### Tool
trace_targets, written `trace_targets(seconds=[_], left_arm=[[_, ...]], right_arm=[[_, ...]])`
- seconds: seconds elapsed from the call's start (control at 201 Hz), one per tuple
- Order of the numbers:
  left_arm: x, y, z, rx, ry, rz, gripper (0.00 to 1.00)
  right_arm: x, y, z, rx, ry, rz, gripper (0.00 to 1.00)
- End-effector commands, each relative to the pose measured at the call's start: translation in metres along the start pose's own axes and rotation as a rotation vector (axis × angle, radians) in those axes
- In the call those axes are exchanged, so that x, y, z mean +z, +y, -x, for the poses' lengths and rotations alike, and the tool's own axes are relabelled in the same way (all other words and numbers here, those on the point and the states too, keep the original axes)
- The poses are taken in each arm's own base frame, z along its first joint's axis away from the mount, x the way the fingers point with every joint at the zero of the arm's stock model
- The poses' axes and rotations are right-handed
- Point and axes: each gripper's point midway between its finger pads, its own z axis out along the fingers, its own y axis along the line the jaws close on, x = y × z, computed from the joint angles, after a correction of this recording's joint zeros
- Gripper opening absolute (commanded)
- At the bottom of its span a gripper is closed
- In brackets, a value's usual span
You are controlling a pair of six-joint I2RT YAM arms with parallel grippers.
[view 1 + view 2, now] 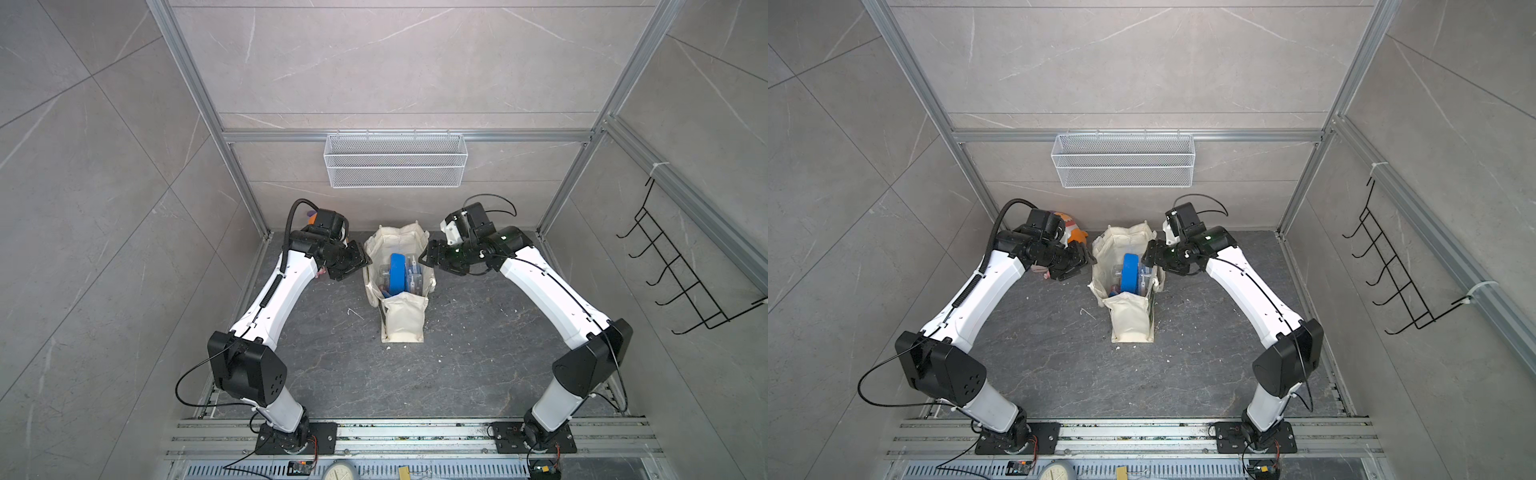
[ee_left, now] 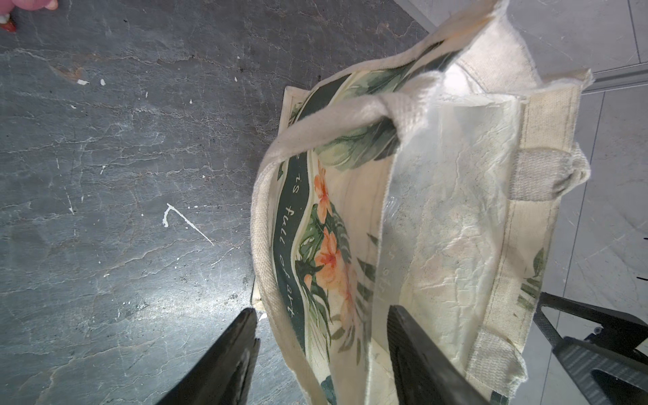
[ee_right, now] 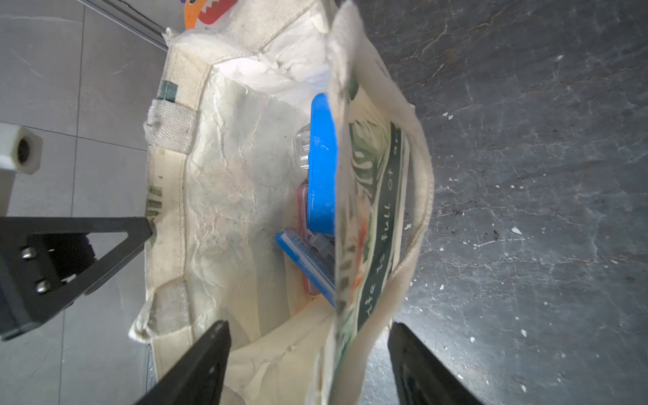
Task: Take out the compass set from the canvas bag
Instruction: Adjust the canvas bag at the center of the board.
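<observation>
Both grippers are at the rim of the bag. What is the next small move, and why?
Probably close the left gripper on the bag wall, to steady the bag. Its open jaws straddle the printed wall; the right gripper is open too, and the blue case stands inside.

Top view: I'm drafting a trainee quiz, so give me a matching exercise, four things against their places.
Things:
1. canvas bag
2. blue case
3. wire basket
4. orange toy

Places:
A. hung on the back rail
B. on edge inside the bag
C. behind the left arm, by the back wall
D. standing open between both arms

Pairs: 1-D; 2-B; 3-A; 4-C
</observation>
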Motion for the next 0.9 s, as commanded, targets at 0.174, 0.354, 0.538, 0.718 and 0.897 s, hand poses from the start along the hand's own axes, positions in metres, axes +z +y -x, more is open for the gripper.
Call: trace_targets(seconds=[0.174, 0.354, 0.538, 0.718, 0.897], left_arm=[[0.034, -0.004, 0.003, 0.02, 0.052, 0.054, 0.51], [0.053, -0.013, 0.007, 0.034, 0.072, 0.059, 0.45], [0.072, -0.021, 0.012, 0.032, 0.104, 0.042, 0.15], [0.054, -0.046, 0.033, 0.091, 0.072, 0.015, 0.0], [0.021, -0.072, 0.056, 0.186, 0.006, -0.008, 0.0]], right_arm=[[0.03, -0.016, 0.001, -0.082, 0.043, -0.229, 0.58], [0.045, -0.018, 0.0, -0.095, 0.061, -0.258, 0.47], [0.054, -0.019, -0.003, -0.097, 0.075, -0.268, 0.23], [0.048, -0.007, -0.008, -0.099, 0.057, -0.222, 0.0], [0.037, 0.013, -0.026, -0.032, 0.007, -0.104, 0.0]])
